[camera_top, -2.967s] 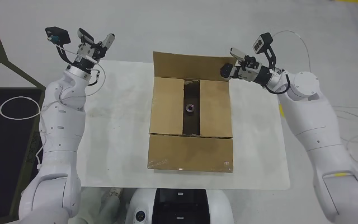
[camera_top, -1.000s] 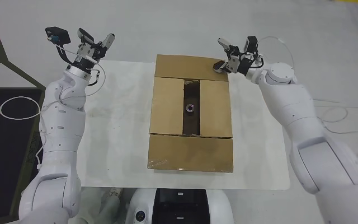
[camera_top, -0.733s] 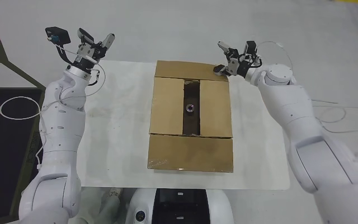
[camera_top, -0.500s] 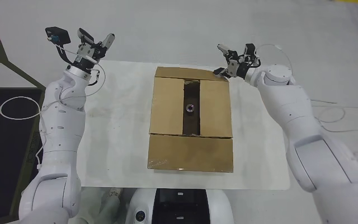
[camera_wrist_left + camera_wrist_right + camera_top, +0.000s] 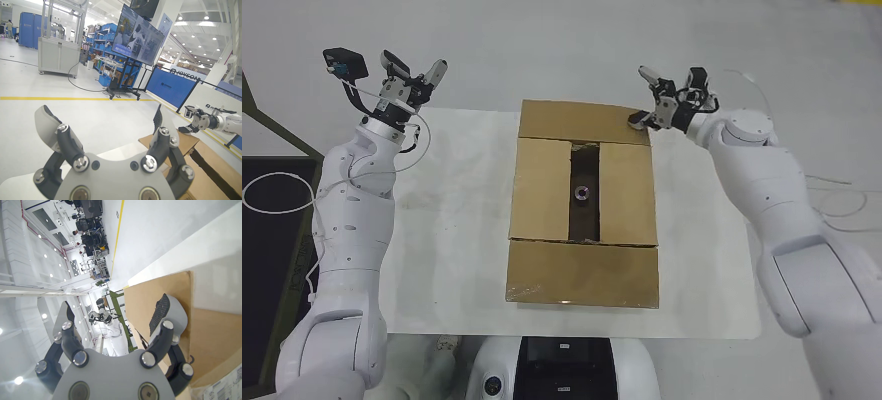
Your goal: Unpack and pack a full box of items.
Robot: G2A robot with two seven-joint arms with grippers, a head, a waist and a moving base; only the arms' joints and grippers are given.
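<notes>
A brown cardboard box (image 5: pixel 542 195) stands in the middle of the white table (image 5: pixel 457 220). Its two side flaps lie nearly shut, leaving a dark slot where a small round item (image 5: pixel 584 192) shows. The far flap (image 5: pixel 582 118) and the near flap (image 5: pixel 582 275) are folded outward. My right gripper (image 5: pixel 644 96) is open at the far flap's right corner, one finger (image 5: pixel 168 311) resting against the cardboard (image 5: pixel 157 298). My left gripper (image 5: pixel 414 75) is open and empty above the table's far left corner; its wrist view shows the box (image 5: pixel 206 170) and the right gripper (image 5: pixel 186 129) farther off.
Bare table lies on both sides of the box. A black mat with a white cable loop (image 5: pixel 277 190) lies on the floor past the table's left edge.
The right arm shifted a little at the box's far right corner and turned its gripper. The far flap tipped up and down under it. The left arm stayed still.
</notes>
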